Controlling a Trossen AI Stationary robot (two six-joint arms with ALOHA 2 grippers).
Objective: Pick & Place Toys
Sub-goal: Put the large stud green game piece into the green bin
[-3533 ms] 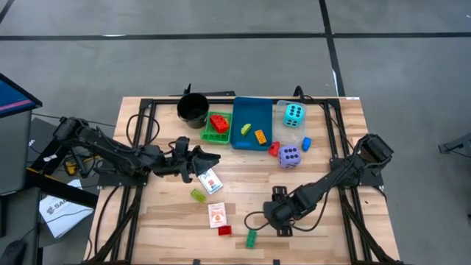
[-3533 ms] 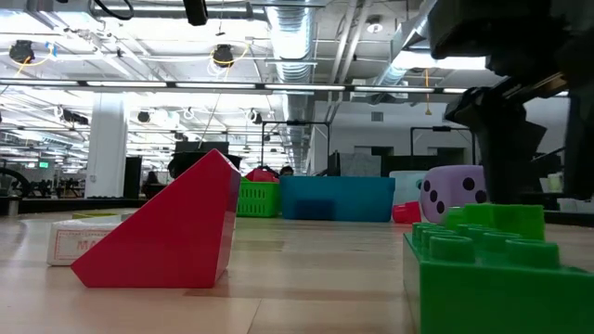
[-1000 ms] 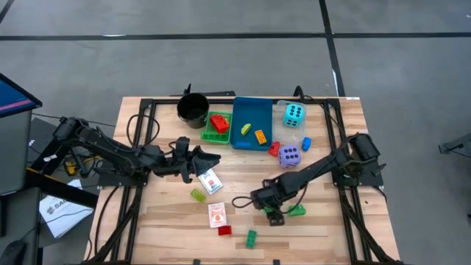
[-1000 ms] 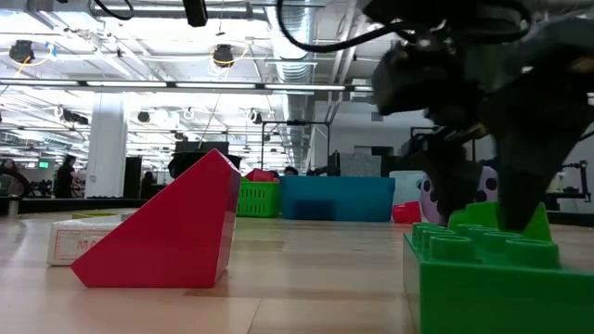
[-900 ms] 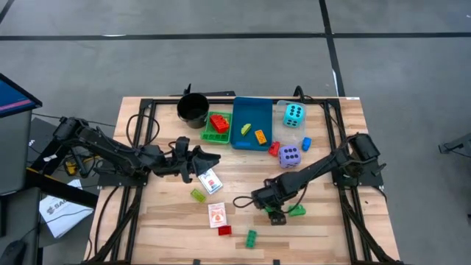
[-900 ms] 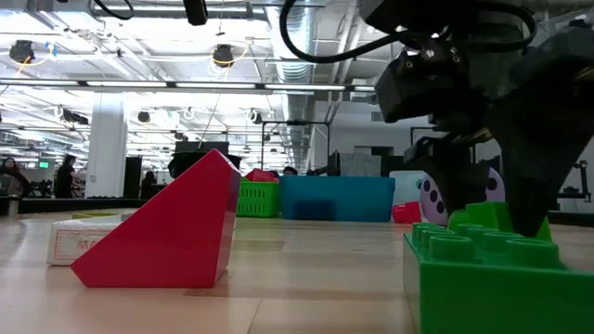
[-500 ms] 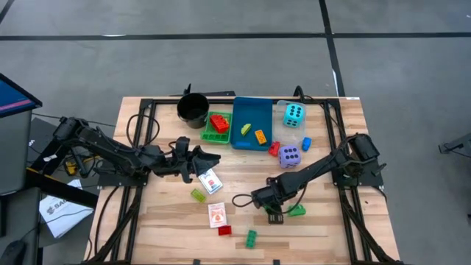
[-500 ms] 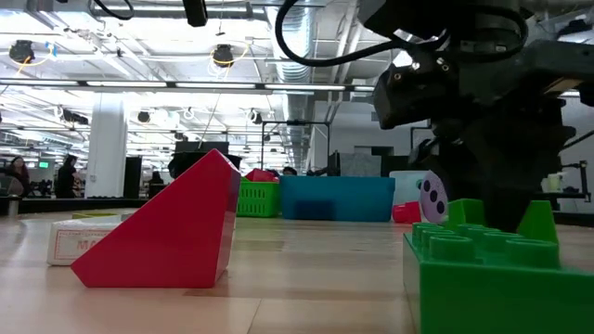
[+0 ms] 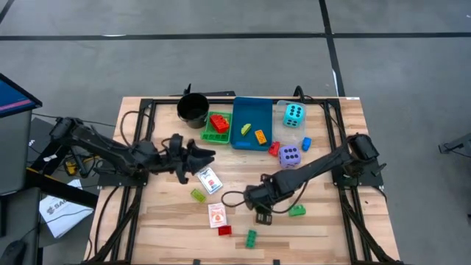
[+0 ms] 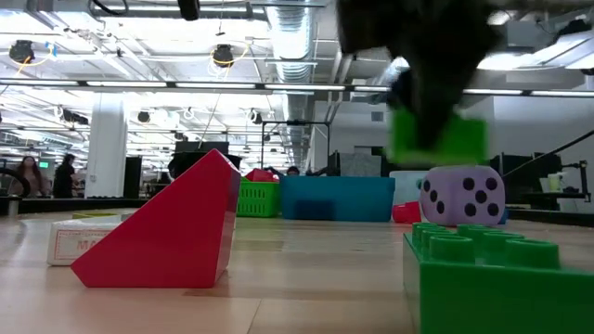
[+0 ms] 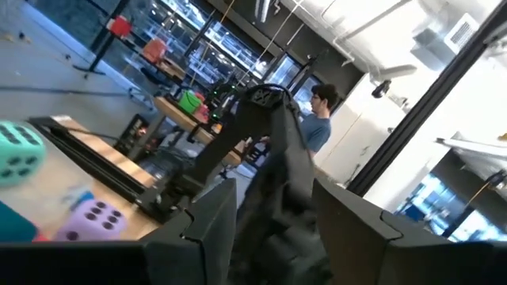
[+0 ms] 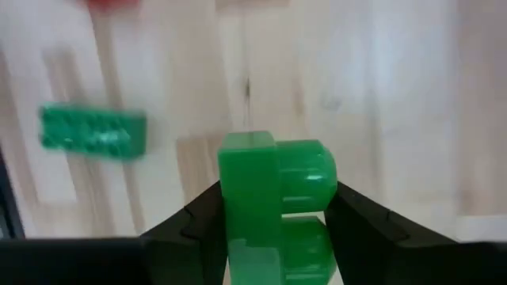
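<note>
My right gripper (image 12: 269,229) pinches a green brick (image 12: 273,202) between both fingers, lifted clear of the table (image 9: 324,221) for carrying (the green tray's my guess) — left gripper (image 9: 193,156) waits, empty, jaws apart.

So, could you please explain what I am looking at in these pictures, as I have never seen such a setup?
Two dark robot arms work at a wooden table. One picture looks straight down from above, one looks level across the tabletop, and one comes from a camera on each wrist. The toys include loose bricks, a purple die, a cyan die and white card packs. A black cup, a green tray and a blue tray stand along the far edge. The right end effector is closed on a green brick, held clear of the table. The left end effector waits open near a card pack, holding nothing.
</note>
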